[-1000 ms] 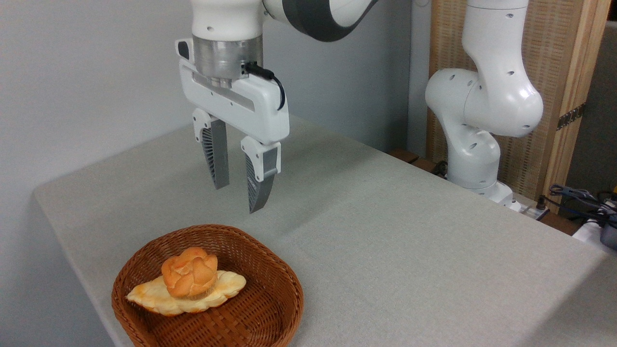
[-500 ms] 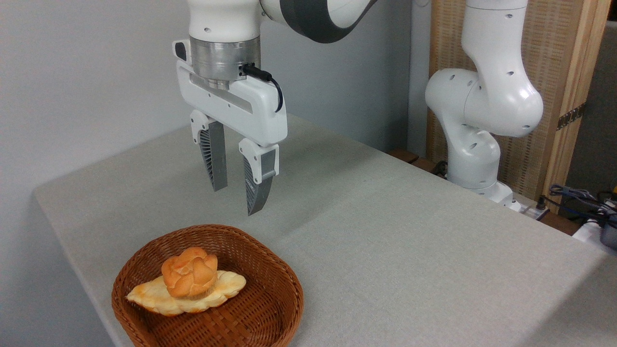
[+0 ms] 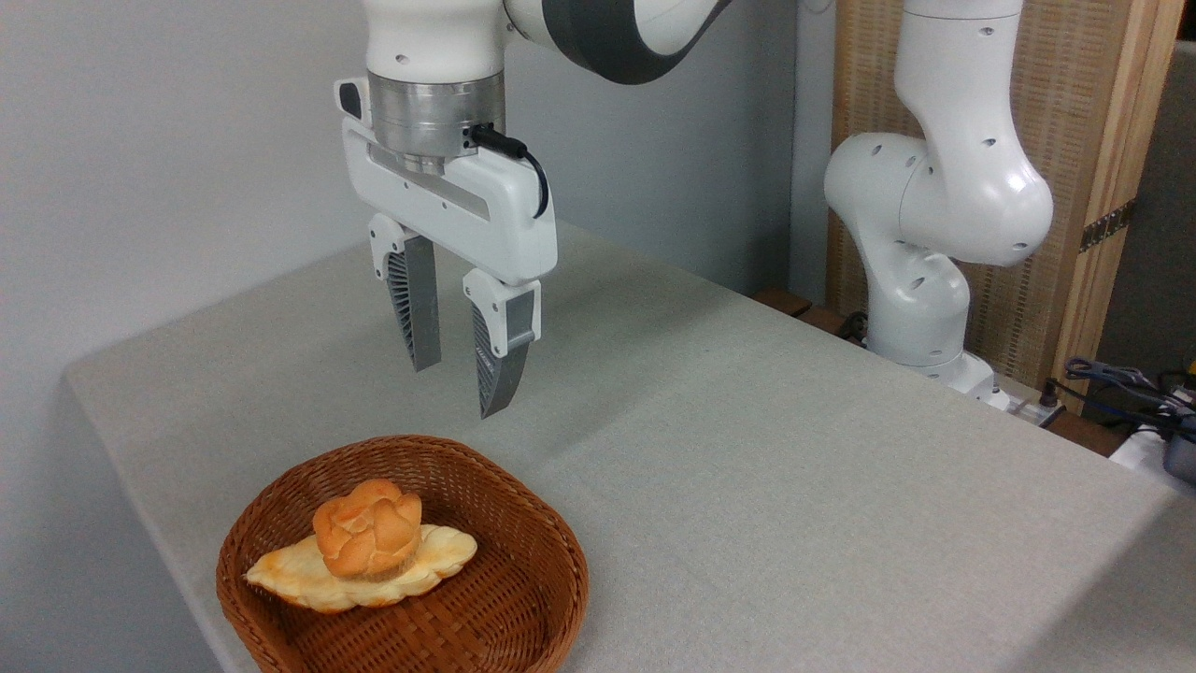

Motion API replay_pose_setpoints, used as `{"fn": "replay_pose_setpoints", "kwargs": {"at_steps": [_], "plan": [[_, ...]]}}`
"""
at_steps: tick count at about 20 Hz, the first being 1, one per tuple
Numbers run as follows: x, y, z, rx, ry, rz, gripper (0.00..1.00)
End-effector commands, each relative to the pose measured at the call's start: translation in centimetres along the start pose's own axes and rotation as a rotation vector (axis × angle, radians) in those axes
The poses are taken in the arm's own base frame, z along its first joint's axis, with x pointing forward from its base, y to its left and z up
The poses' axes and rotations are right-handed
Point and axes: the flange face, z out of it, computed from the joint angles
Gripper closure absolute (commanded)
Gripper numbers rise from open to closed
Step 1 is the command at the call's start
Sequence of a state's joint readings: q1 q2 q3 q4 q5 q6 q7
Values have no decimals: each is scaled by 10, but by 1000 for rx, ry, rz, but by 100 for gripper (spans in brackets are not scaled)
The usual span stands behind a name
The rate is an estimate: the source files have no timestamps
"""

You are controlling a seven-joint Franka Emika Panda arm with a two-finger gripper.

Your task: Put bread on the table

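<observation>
**A:** Where was the bread (image 3: 367, 526) at that moment?

**B:** In the wicker basket (image 3: 523, 598) at the near left corner of the bench (image 3: 794, 449). It sat on top of a longer pale loaf (image 3: 299, 579), so it stood proud of the basket's rim rather than sunk into the bottom.

**A:** And the gripper (image 3: 458, 381)?

**B:** Hanging in the air above the bench, behind the basket and a little to its right, well apart from the bread. The jaws pointed straight down with a gap between them, and nothing was held. I'd judge that gap about as wide as the bun, maybe a little narrower, though the jaws were already fully open.

**A:** Why that pose, do you think?

**B:** A vertical approach made sense. The basket's walls rose around the bread, so coming in from the side would have struck the wicker. From above, the fingers (image 3: 418, 308) could drop on either side of the bun's lobed top.

**A:** How far along was the task?

**B:** Barely begun, by my reading. The bread hadn't been touched. The gripper needed to come forward over the basket, then descend.

**A:** Any risks?

**B:** The bun looked soft, so a hard squeeze could crush it. Going too deep could also catch the loaf underneath. There was plenty of bare bench to the right for setting it down.
</observation>
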State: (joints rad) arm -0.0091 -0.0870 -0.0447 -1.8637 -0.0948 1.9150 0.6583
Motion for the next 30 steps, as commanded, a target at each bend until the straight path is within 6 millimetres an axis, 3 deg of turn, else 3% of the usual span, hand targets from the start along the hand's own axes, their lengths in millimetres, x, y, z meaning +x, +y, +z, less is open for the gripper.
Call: {"fn": "replay_pose_setpoints", "kwargs": {"at_steps": [1,18,23,30], "plan": [[3,-2,-3,-19,10,-19,0],[8,-5,-5,15,56,-18,0],[22,-25,14,70,131,-33,0],[38,-45,62,102,165,-36,0]]}}
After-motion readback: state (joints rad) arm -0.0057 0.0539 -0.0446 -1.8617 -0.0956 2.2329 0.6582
